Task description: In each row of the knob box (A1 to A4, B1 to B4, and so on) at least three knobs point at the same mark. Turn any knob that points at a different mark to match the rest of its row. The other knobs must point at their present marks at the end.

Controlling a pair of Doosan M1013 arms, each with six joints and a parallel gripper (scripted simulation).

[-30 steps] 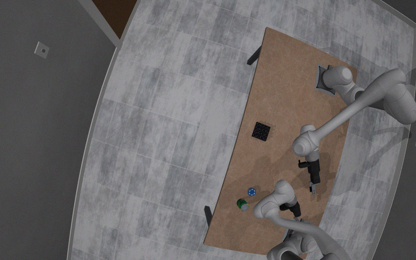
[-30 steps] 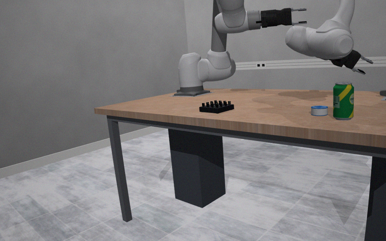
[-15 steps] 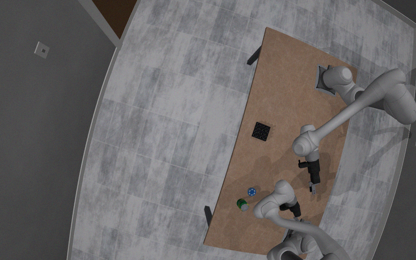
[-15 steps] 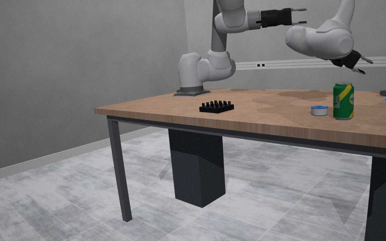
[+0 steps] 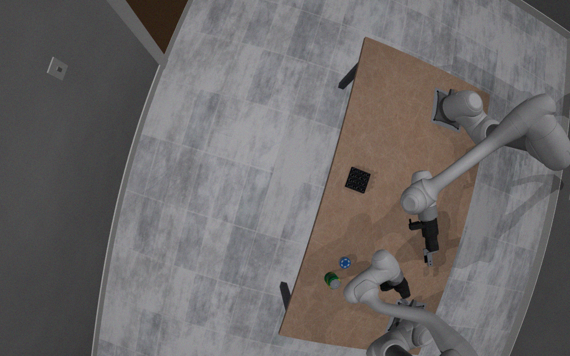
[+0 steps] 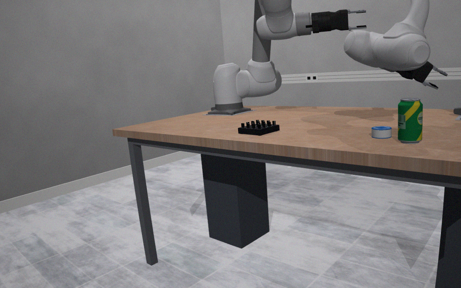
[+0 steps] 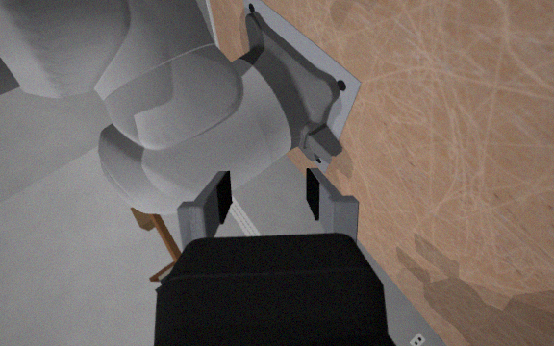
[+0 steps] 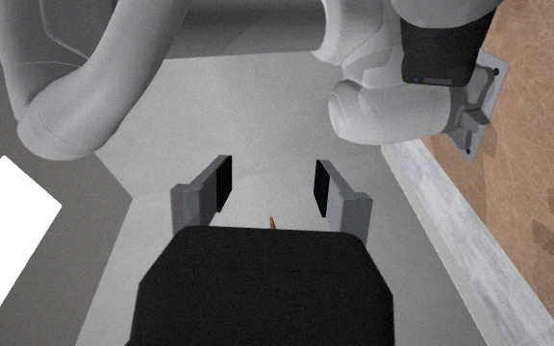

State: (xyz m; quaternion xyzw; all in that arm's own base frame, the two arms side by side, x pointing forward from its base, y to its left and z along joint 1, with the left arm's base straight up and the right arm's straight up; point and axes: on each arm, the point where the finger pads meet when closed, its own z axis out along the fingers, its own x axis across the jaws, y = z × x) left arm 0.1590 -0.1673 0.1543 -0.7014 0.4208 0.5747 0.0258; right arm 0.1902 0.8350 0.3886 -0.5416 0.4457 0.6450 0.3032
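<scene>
The black knob box (image 5: 357,190) (image 6: 250,131) lies on the table, with several upright black knobs (image 6: 258,126) in rows on its top. The knobs' directions and the marks are too small to read, and neither wrist view shows the box. My left gripper (image 5: 405,301) (image 6: 441,81) (image 7: 268,185) is open and empty, raised above the table near its own arm's base. My right gripper (image 5: 428,260) (image 6: 364,19) (image 8: 273,175) is open and empty, level and high above the table, pointing toward the left arm. Both are well away from the box.
A green and yellow can (image 5: 332,280) (image 6: 410,120) stands on the table (image 5: 389,97) (image 6: 175,125). A small round blue and white item (image 5: 344,262) (image 6: 381,133) lies beside it. The two arms are close together, and the left arm's base (image 8: 474,111) shows in the right wrist view.
</scene>
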